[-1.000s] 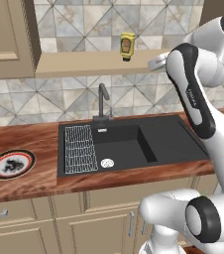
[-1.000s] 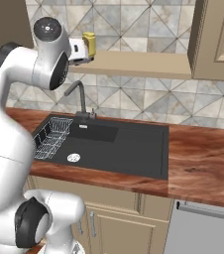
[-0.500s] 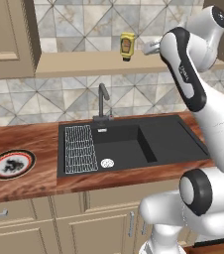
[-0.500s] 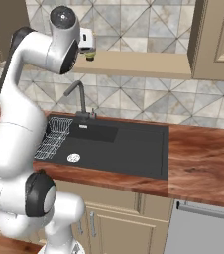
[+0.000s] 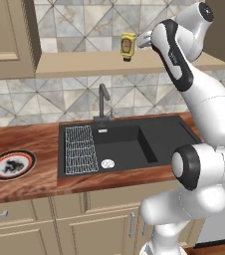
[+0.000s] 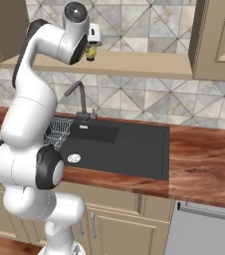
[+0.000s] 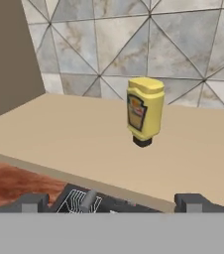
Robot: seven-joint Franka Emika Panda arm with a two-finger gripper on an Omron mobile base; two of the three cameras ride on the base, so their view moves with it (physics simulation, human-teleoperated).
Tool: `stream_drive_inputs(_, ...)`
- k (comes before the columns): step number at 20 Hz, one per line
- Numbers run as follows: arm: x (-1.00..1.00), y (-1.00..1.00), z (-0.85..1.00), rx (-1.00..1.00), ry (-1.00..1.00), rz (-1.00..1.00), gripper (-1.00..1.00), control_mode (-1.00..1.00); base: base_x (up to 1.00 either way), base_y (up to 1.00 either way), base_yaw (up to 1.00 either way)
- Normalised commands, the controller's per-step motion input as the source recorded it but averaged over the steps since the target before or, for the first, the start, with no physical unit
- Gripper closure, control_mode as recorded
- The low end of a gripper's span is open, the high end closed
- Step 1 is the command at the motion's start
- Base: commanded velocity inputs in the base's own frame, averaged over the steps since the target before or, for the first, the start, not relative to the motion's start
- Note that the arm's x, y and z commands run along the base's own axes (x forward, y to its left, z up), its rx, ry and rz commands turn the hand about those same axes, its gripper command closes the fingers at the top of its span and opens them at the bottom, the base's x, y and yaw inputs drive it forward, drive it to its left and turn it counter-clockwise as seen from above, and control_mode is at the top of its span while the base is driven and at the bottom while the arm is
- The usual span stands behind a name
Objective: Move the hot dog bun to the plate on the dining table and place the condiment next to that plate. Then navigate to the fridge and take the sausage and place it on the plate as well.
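On the shelf (image 5: 84, 63) above the sink, against the tiled wall, stands the condiment bottle (image 5: 128, 47): yellow, cap down, dark label on its front. Bottle upright, resting on its black cap, alone on the beige shelf board.

Arm raised high, wrist at shelf level. Gripper (image 7: 111, 201) faces the bottle from the open side of the shelf; bottle sits right of the middle between the two finger tips in the hand view (image 7: 144, 110), farther back on the shelf, not touched. Fingers (image 7: 28, 202) wide apart, nothing between them. From the left base view the hand's white end is just right of the bottle, near but apart. From the right base view the bottle (image 6: 89, 51) is mostly hidden behind the wrist; only its lower part shows.

Below the shelf: black sink (image 5: 129, 144) set in a wooden counter (image 5: 25, 179), faucet (image 5: 103, 102) at its back edge, wire rack (image 5: 81, 148) in the left part of the basin, drain (image 5: 107, 163) beside it. Round plate (image 5: 11, 165) with a dark pattern lies on the counter left of the sink, well apart from the bottle. Cabinets (image 5: 7, 35) flank the shelf on both sides.
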Motion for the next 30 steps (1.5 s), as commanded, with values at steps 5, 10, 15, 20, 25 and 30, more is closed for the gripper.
stream_drive_inputs(5,0.46,0.0,0.0,0.06,-0.04,0.0,-1.0,-1.0,0.0,0.0,0.0)
stream_drive_inputs(10,0.31,0.0,0.0,0.06,-0.07,0.0,-1.0,-1.0,0.0,0.0,0.0)
stream_drive_inputs(15,0.29,0.0,0.0,0.03,-0.06,0.0,-1.0,-1.0,0.0,0.0,0.0)
stream_drive_inputs(20,0.33,0.0,0.0,0.0,0.0,0.0,-1.0,-1.0,0.0,0.0,0.0)
stream_drive_inputs(25,0.26,0.0,0.0,0.0,0.0,0.0,-1.0,-1.0,0.0,0.0,0.0)
stream_drive_inputs(30,0.26,-0.02,0.0,0.0,0.0,0.0,-1.0,-1.0,0.0,0.0,0.0)
